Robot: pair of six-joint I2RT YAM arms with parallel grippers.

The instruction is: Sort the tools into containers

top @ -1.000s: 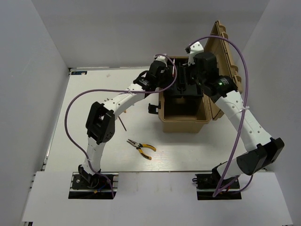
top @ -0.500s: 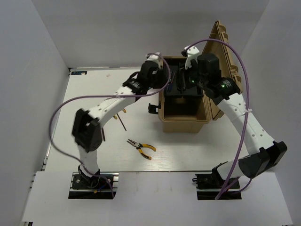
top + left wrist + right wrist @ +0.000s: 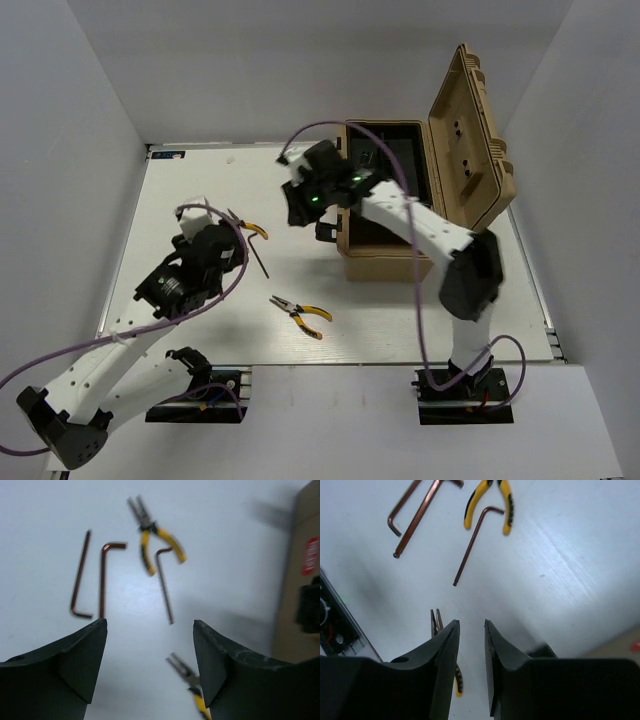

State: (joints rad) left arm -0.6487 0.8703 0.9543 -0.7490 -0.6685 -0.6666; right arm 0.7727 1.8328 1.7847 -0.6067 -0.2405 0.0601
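My left gripper [image 3: 150, 626] hangs open and empty above the white table, also seen from above [image 3: 222, 240]. Below it lie yellow-handled pliers [image 3: 156, 539], three dark L-shaped hex keys [image 3: 104, 575], and a second yellow-handled pliers [image 3: 186, 676] nearer me. My right gripper [image 3: 471, 624] is out left of the tan case [image 3: 390, 255], its fingers a narrow gap apart with nothing between them. It looks down on the same pliers [image 3: 487, 500] and three hex keys [image 3: 472, 545]. The near pliers [image 3: 300, 315] lie alone. Both screwdrivers are out of view.
The case's lid [image 3: 470, 130] stands open at the right, its dark interior [image 3: 385, 160] showing. White walls close in the table on the left, back and right. Purple cables loop from both arms.
Both arms left the case. The left arm swung back and down to the left over the table. The right wrist moved out of the case to its left side.
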